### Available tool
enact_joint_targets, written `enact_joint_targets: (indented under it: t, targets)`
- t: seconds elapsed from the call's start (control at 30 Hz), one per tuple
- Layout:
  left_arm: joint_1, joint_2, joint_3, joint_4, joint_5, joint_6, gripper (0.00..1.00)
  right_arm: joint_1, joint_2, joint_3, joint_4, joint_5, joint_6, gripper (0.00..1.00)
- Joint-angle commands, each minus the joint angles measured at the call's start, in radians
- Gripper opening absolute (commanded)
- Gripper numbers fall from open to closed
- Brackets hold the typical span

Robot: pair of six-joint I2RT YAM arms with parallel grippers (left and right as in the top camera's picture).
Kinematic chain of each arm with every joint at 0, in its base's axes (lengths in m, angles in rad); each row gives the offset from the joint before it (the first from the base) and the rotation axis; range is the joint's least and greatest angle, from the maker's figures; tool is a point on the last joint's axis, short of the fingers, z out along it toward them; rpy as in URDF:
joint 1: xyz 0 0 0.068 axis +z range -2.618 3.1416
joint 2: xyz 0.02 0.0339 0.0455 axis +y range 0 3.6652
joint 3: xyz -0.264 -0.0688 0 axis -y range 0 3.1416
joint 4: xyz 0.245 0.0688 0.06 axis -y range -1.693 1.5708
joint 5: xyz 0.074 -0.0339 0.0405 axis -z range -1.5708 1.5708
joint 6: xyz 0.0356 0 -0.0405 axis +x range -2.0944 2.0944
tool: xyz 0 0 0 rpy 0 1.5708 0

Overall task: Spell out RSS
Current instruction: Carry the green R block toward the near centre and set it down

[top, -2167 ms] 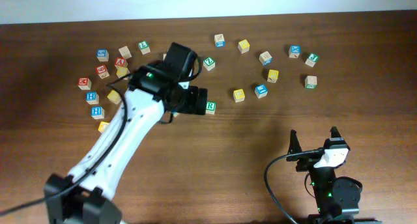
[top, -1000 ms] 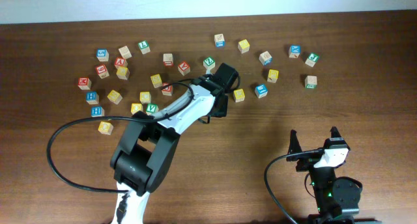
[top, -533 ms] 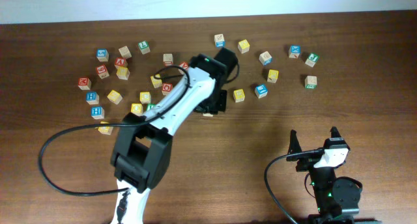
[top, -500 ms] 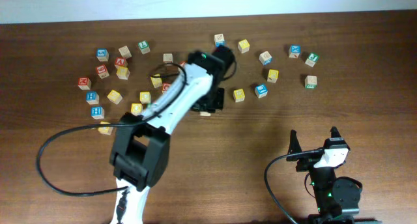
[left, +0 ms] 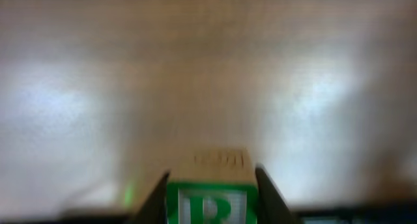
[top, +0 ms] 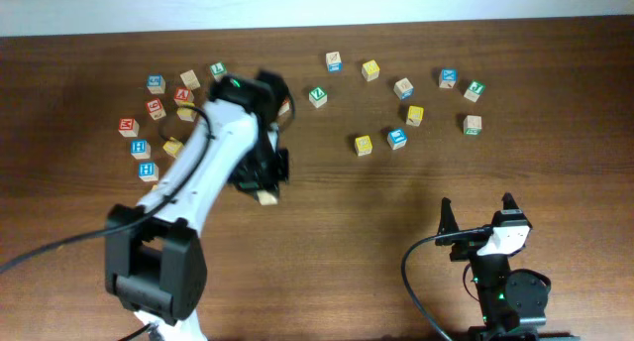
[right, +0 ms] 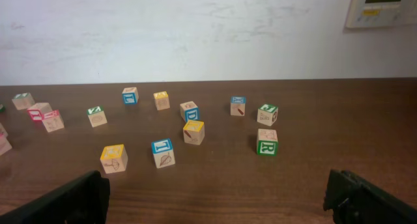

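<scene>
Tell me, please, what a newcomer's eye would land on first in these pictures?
The white left arm reaches over the middle of the dark wooden table, its left gripper shut on the green R cube. Beyond it, loose letter cubes lie scattered, and the right gripper rests open at the near right.

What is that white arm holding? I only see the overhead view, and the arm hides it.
Observer: The left wrist camera shows a wooden cube with a green R, clamped in the left tool.
Operator: Does the other wrist camera show anything special?
Observer: It shows side faces: what looks like a leaf on the nearest blue-topped cube.
Operator: And in the background?
Observer: A white wall with a small pale panel.
</scene>
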Motion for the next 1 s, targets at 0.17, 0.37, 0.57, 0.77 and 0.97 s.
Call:
enact_joint_targets:
  t: [0.17,0.37,0.57,0.77,0.97]
  targets:
    - [-0.089,-0.001,-0.378,0.436,-0.019,-0.078,0.23,-0.006,-0.01,-0.007,-0.002,0.005,0.004,0.98]
    - [-0.138,-0.001,-0.39,0.468,-0.024,-0.106,0.28,-0.006,-0.01,-0.007,-0.002,0.005,0.004,0.98]
    - [-0.137,-0.001,-0.39,0.452,-0.086,-0.163,0.23,-0.006,-0.01,-0.007,-0.002,0.005,0.004,0.98]
    - [-0.137,-0.001,-0.389,0.46,-0.09,-0.2,0.24,-0.006,-0.01,-0.007,-0.002,0.005,0.004,0.98]
    - [-0.136,-0.002,-0.321,0.406,-0.09,-0.183,0.57,-0.006,-0.01,-0.007,-0.002,0.005,0.004,0.98]
